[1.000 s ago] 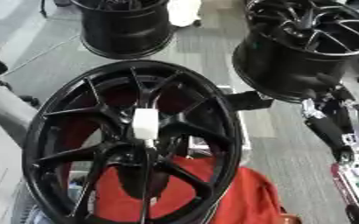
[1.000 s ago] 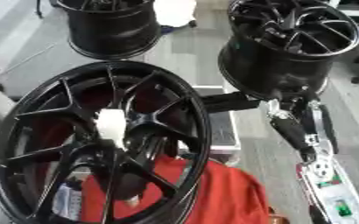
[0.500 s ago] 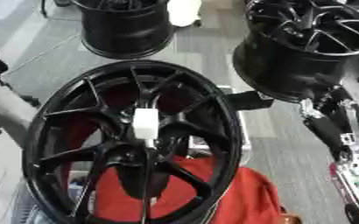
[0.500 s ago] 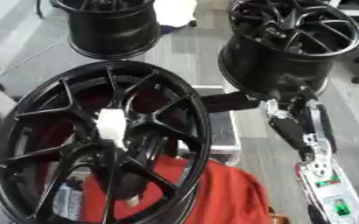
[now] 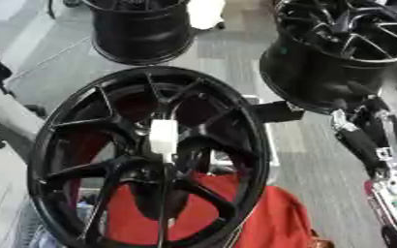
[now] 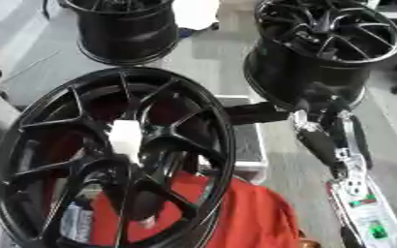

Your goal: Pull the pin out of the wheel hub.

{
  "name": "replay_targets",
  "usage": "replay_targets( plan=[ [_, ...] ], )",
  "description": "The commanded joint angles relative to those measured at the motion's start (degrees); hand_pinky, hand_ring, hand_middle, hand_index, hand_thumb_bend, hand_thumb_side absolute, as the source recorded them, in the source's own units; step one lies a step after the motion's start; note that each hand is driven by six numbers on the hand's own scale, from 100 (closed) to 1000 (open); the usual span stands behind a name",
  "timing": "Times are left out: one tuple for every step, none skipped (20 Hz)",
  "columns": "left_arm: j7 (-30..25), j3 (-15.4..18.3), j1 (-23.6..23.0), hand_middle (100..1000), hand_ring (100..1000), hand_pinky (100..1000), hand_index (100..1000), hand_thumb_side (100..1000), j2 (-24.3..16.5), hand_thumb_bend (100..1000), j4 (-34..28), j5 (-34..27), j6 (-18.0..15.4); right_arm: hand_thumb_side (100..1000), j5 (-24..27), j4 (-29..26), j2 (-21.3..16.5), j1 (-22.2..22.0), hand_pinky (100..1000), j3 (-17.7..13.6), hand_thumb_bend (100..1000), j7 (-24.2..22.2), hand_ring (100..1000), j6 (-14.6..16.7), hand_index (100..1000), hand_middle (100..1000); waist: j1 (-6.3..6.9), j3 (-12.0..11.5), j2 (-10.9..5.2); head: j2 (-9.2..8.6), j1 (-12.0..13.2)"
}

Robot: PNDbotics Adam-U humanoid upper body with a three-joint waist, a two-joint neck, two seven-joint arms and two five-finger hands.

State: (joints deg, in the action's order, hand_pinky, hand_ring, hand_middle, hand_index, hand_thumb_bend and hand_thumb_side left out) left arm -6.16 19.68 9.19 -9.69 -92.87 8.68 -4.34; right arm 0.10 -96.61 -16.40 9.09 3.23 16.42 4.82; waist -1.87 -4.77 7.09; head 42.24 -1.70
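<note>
The right arm (image 6: 325, 140) comes in along the right side, black with silver joints, reaching up toward the side of a black wheel (image 6: 325, 48) that stands at the upper right. The right hand itself is lost against that wheel's dark barrel, so I cannot tell whether its fingers are straight or curled. The left hand shows only in part, cut off at the far left of the left eye view.

A black block-shaped part (image 5: 278, 111) juts out between the arm and the nearest wheel. That large black alloy wheel (image 5: 151, 155) fills the lower left (its rim is cut off by the bottom edge), tilted toward the camera with its spokes fanning out from the hub. Seated at the hub is the pin (image 5: 163, 137), a white, roughly rectangular piece standing upright, with a thin pale stem running down from it; its finer shape is hard to make out.

Behind the spokes lies red cloth (image 6: 236, 218), which spreads out past the lower right of the rim. A third black wheel (image 5: 143, 29) stands at the upper left, its top cut off, with a white object (image 5: 206, 12) just beside it. All stand on grey floor (image 5: 227, 63).
</note>
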Motion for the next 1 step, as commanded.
replay_targets(
  plan=[
    [-0.3, 0.18, 0.9, 621, 566, 580, 829, 708, -0.44, 100, -1.5, 0.28, 0.03, 265, 0.07, -0.93, -0.61, 0.76, 657, -0.1, 100, -0.34, 641, 0.11, 869, 765, 0.09, -0.13, -0.5, -0.11, 0.46]
  ],
)
